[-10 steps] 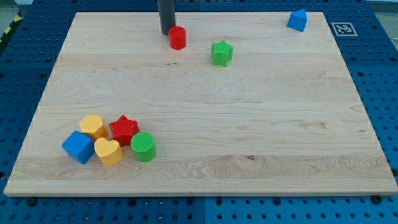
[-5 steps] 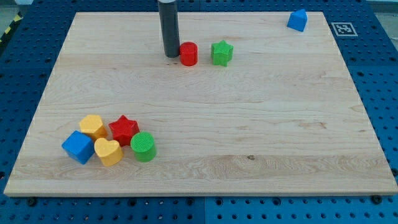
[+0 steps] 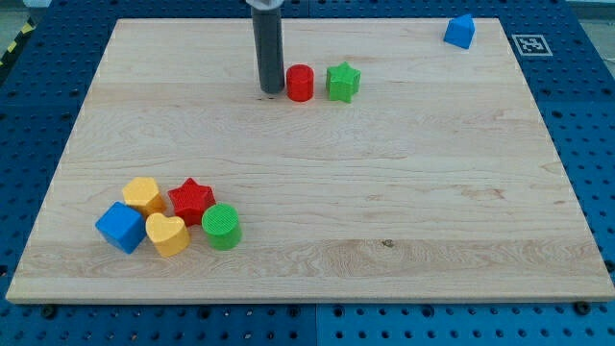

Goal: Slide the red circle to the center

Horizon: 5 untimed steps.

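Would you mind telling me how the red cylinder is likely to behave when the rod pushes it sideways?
The red cylinder looks squat and flat-based, so it probably slides rather than tips. My tip sits just to the view's left of it; an off-centre push may deflect it. The green star close beside it will likely get shoved along.

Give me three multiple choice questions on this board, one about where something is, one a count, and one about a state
1. Where is my tip relative to the red circle?
A. at its left in the view
B. at its right
C. below it

2. How many blocks sit in the cluster at the view's bottom left?
A. three
B. five
C. seven

3. The red circle and the green star are:
A. stacked
B. side by side, close
C. at opposite board edges

Answers: 1 A, the rod stands just left of the circle. 2 B, blue cube, yellow heart, yellow block, red star, green circle. 3 B, the star lies just right of the circle.
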{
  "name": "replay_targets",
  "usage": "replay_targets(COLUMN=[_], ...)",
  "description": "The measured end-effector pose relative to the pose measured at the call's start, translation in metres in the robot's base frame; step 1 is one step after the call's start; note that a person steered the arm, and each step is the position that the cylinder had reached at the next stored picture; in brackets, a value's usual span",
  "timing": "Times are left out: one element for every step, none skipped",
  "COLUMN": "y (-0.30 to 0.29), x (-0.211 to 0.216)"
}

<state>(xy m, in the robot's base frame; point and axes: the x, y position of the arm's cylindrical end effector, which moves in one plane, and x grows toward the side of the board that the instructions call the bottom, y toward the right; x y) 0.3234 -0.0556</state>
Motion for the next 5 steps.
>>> replay_targets(y=[0.016, 0.043, 0.045, 0.075, 0.080], x=[-0.006, 0.022, 0.016, 0.013, 0.043])
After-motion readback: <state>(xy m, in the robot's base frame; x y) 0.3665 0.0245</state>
